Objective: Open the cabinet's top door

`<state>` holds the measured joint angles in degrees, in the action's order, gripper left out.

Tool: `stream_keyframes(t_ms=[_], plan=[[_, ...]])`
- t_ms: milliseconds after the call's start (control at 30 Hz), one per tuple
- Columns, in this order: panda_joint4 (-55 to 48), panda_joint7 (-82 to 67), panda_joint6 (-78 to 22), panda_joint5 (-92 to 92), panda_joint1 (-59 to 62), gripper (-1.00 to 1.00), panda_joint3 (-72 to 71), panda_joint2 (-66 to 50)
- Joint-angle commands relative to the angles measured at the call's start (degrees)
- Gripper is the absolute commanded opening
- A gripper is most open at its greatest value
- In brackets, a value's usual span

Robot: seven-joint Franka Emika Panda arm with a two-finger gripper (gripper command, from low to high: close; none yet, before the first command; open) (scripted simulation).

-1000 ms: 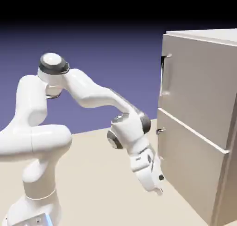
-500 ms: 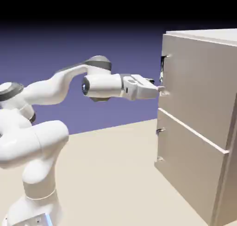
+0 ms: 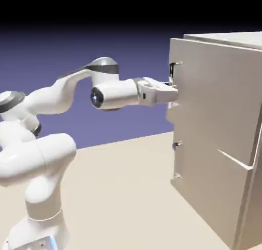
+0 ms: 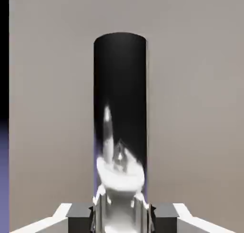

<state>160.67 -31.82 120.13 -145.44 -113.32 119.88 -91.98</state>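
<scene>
At the far left of the exterior view, the arm [image 3: 56,98] stands before the cabinet [image 3: 220,141], bent at its elbow and level along its last stretch. Next comes the gripper [image 3: 173,94], at the cabinet's near side, its fingers closed on the handle [image 4: 120,108] of the top door. The handle is upright, shiny and dark, and runs up from between the fingertips. The top door [image 3: 220,95] is the cabinet's upper panel, slightly ajar, its handle edge standing out from the cabinet. Below it on the cabinet is the lower door [image 3: 204,187], with its own small handle [image 3: 177,144].
</scene>
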Motion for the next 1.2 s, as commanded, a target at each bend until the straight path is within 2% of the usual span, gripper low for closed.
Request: stream_keyframes(t_ms=[0, 267, 533, 833, 1167], plan=[[1.7, -0.8, -2.4, 0.9, -0.6, -1.0, 1.5, 0.1], [11.1, -7.2, -22.4, 10.8, 0.0, -1.0, 15.0, 1.9], [13.4, -15.2, -42.3, 25.3, 8.4, -1.0, 29.3, 9.1], [7.7, -29.2, -61.5, 45.7, 19.7, -1.0, 40.5, 26.7], [-4.3, -43.8, -71.5, 65.2, 25.4, -1.0, 44.7, 47.4]])
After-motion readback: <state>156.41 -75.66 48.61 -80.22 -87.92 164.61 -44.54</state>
